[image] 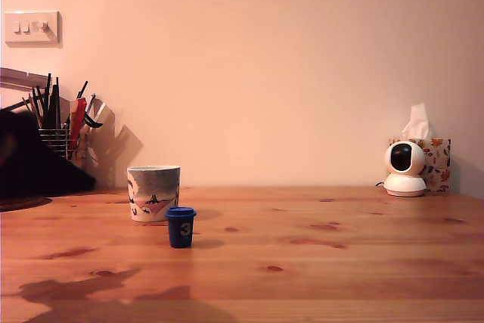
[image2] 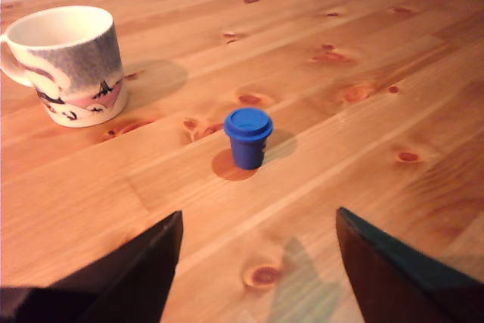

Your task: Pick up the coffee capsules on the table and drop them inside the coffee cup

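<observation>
Pine table [image: 340, 262] with dark knots, spanning the exterior view from edge to edge and backed by a plain wall [image: 265, 58] carrying a switch plate [image: 31, 27]. At the exterior view's far left, a wire utensil holder [image: 54, 141] with dark and red handles; at its far right, a patterned tissue box [image: 437, 160] directly behind a small white dome camera [image: 404, 169]. Coffee cup [image: 153, 193], grey-white with pink and black painting, upright on the table in the left half of the exterior view; the wrist view shows a handle on its side and no capsule visible inside. Gripper [image2: 257, 274], seen clearly only in the wrist view: two dark fingers [image2: 140, 274] spread wide apart, empty, above bare wood. Blue coffee capsule [image: 181, 227], flanged end up, bearing a "3", stands just in front of the cup, apart from it, and in line with the gap between the jaws; only this one capsule is visible.
</observation>
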